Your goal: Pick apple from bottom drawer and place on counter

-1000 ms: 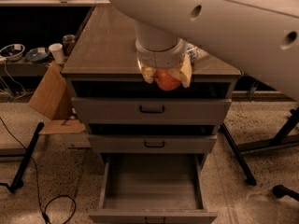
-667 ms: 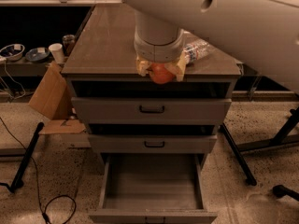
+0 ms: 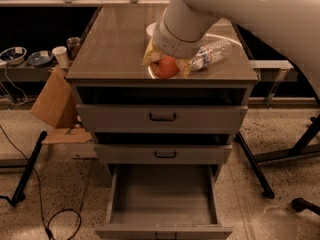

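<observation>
The red-orange apple (image 3: 168, 67) sits between the yellowish fingers (image 3: 150, 56) of my gripper (image 3: 167, 68), just over the front part of the brown-grey counter (image 3: 115, 44). The gripper is shut on the apple. Whether the apple touches the counter I cannot tell. The bottom drawer (image 3: 164, 199) is pulled open below and its grey floor is bare. My white arm fills the upper right of the view and hides the back right of the counter.
A clear plastic bottle (image 3: 211, 53) lies on the counter right of the gripper. A white bowl's rim (image 3: 151, 30) shows behind the arm. Two upper drawers (image 3: 162, 117) are shut. A cardboard box (image 3: 56, 100), a cable (image 3: 50, 219) and stand legs (image 3: 254, 165) are on the floor.
The gripper with the apple has moved back, from in front of the cabinet's top edge to over the front of the counter. The view has not shifted.
</observation>
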Robot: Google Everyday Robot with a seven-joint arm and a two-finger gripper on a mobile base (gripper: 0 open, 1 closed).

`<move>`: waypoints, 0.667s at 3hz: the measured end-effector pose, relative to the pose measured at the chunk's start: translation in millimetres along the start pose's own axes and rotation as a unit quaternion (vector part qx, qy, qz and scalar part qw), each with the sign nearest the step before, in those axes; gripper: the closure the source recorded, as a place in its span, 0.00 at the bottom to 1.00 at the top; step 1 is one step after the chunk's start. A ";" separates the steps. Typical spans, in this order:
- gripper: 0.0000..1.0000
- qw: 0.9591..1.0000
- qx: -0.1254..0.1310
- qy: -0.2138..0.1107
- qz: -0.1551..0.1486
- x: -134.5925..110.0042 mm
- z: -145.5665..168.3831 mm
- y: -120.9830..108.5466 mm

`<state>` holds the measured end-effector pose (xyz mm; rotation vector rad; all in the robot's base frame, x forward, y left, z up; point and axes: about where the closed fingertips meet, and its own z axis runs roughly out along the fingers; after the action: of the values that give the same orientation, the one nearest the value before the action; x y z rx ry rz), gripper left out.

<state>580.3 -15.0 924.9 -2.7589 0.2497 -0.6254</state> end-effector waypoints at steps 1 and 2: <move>1.00 0.999 0.047 -0.008 0.005 12.6 10.8 -11.1; 1.00 0.999 0.048 -0.009 0.006 11.5 10.9 -10.3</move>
<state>596.4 -5.3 923.4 -2.6680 0.2256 -0.5937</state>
